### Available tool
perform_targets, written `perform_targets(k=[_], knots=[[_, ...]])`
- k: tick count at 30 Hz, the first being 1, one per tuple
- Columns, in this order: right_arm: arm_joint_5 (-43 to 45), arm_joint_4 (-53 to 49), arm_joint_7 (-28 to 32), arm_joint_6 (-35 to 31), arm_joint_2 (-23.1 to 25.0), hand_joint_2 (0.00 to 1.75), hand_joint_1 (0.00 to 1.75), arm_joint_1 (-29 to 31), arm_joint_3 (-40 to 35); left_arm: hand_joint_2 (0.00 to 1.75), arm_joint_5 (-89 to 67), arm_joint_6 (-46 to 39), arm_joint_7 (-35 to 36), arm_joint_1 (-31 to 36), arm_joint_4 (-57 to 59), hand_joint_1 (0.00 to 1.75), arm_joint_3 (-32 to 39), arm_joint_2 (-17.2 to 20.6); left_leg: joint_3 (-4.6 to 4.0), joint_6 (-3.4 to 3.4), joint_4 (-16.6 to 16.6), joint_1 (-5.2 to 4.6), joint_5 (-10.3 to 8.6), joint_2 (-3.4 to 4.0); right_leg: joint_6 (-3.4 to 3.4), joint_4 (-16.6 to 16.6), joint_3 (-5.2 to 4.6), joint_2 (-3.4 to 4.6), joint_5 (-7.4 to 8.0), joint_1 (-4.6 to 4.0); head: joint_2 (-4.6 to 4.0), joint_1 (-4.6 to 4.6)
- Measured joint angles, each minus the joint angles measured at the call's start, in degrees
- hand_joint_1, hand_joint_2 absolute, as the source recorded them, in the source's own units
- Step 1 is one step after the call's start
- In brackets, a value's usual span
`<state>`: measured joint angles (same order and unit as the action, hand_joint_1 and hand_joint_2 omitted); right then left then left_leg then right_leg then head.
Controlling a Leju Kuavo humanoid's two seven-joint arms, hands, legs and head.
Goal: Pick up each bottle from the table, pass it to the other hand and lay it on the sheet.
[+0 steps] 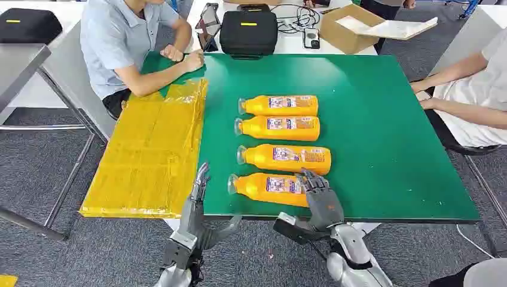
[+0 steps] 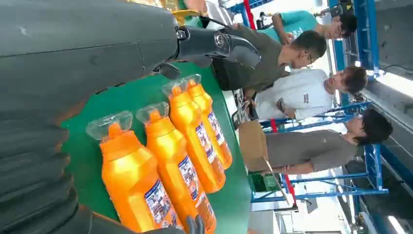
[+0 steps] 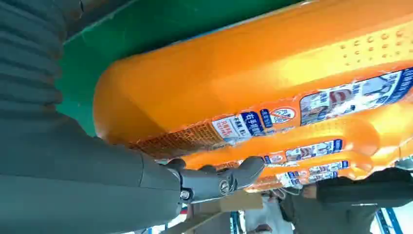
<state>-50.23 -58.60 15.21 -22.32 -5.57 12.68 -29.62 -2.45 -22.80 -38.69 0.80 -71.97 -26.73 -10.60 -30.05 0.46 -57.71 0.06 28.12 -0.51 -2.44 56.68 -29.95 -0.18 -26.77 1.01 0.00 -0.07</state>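
Note:
Four orange bottles lie side by side on the green table (image 1: pixel 388 131), caps toward the yellow sheet (image 1: pixel 149 149) on the left. My right hand (image 1: pixel 317 194) lies over the base end of the nearest bottle (image 1: pixel 266 186), fingers open above it. In the right wrist view that bottle (image 3: pixel 243 73) lies in front of my open hand; it still rests on the table. My left hand (image 1: pixel 200 179) stands at the front table edge between sheet and bottle cap, fingers straight and apart, holding nothing. The left wrist view shows the bottle row (image 2: pixel 131 180).
One person (image 1: pixel 137 54) leans on the table's far left corner, forearms by the sheet's top. Another person's arms (image 1: pixel 472 89) reach the right edge. A black case (image 1: pixel 248 30) and cardboard box (image 1: pixel 347 27) sit on the white table behind.

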Motion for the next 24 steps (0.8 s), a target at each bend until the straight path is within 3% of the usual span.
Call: perform_targets(k=[21,22,23,24], knots=[[-0.2,3.1,-3.6,1.6,0.7,1.75,0.00,2.2,0.9,1.75,-0.1,-0.3,0.0,-0.5,-0.5,0.00,0.0,0.1,0.02,0.00,0.0,0.00,0.00,0.00,0.00,0.0,0.01,0.00,0.00,0.00,0.00,0.00],[-0.2,3.4,-4.3,2.9,0.7,1.75,0.16,2.5,0.9,1.75,-0.3,-0.4,0.0,-0.5,-0.5,0.00,0.0,0.0,0.02,0.00,0.0,0.00,0.00,0.00,0.00,0.0,0.01,0.00,0.00,0.00,0.00,0.00],[0.1,3.7,-4.8,3.9,0.7,1.75,1.17,2.9,1.0,1.75,-0.4,-0.4,0.0,-0.5,-0.5,0.00,0.1,0.0,0.03,0.00,0.0,0.00,0.00,0.00,0.00,0.0,0.01,0.00,0.00,0.00,0.00,0.00],[0.4,4.2,-5.2,5.1,0.7,1.75,1.69,3.2,1.1,1.75,-0.5,-0.4,0.0,-0.5,-0.5,0.00,0.1,-0.1,0.03,0.00,0.0,0.00,0.00,0.01,0.00,0.0,0.02,0.00,0.00,0.00,0.00,0.00]])
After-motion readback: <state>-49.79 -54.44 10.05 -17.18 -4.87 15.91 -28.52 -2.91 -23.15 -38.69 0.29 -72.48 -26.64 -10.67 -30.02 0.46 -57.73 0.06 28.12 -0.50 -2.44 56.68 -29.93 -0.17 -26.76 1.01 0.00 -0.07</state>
